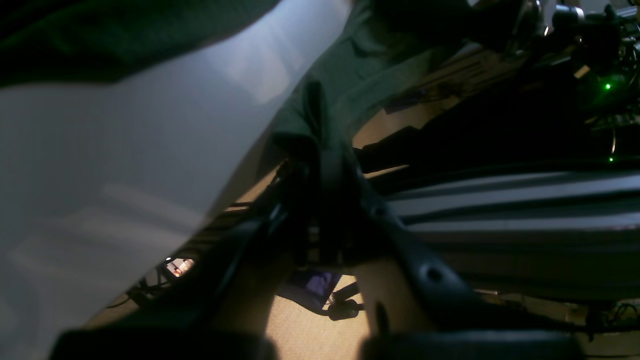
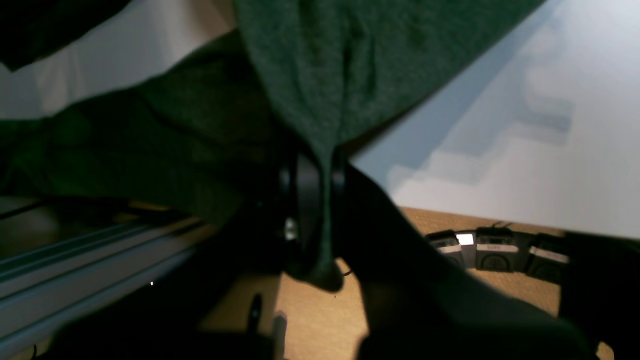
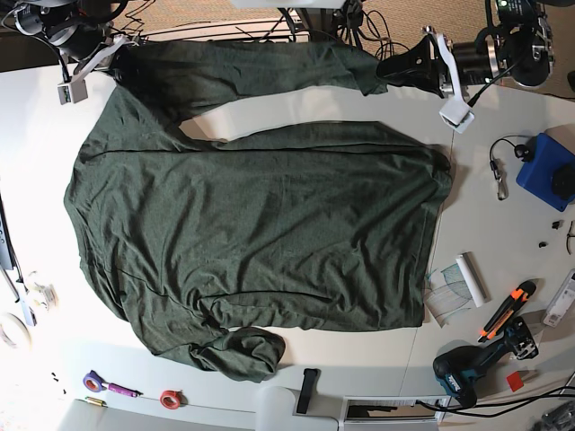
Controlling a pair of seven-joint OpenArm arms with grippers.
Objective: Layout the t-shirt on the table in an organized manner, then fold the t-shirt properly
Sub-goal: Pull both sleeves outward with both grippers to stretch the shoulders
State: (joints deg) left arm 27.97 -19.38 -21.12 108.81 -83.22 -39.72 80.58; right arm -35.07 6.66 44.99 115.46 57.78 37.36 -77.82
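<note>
spreading step in hand, by judgement; no fold made yet.

- far left: bench (image 3: pixel 36 126), white. red tape roll (image 3: pixel 171 398) and purple tool (image 3: pixel 99 384) lay near its front edge, apart from the cloth.
- upper left: right gripper (image 3: pixel 119 56), jaws pinching the upper-left corner of the t-shirt (image 3: pixel 260 224) at the bench's far edge. its wrist view showed cloth pressed between them.
- centre: t-shirt, dark green, long-sleeved, lay flat over most of the bench, creased. its lower sleeve was curled in a lump at the front, its upper sleeve stretched along the far edge.
- upper right: left gripper (image 3: pixel 395 67), jaws pinching the end of that upper sleeve.
- next move, judged: draw the sleeve taut, lay it flat, release. the curled lower sleeve needed straightening before any fold.
- right: plastic roll (image 3: pixel 463 278) just beside the hem, orange cutter (image 3: pixel 503 310), drill (image 3: pixel 467 373) and blue box (image 3: pixel 550 172). these crowded that side, likely in the way of a rightward pull.
</note>
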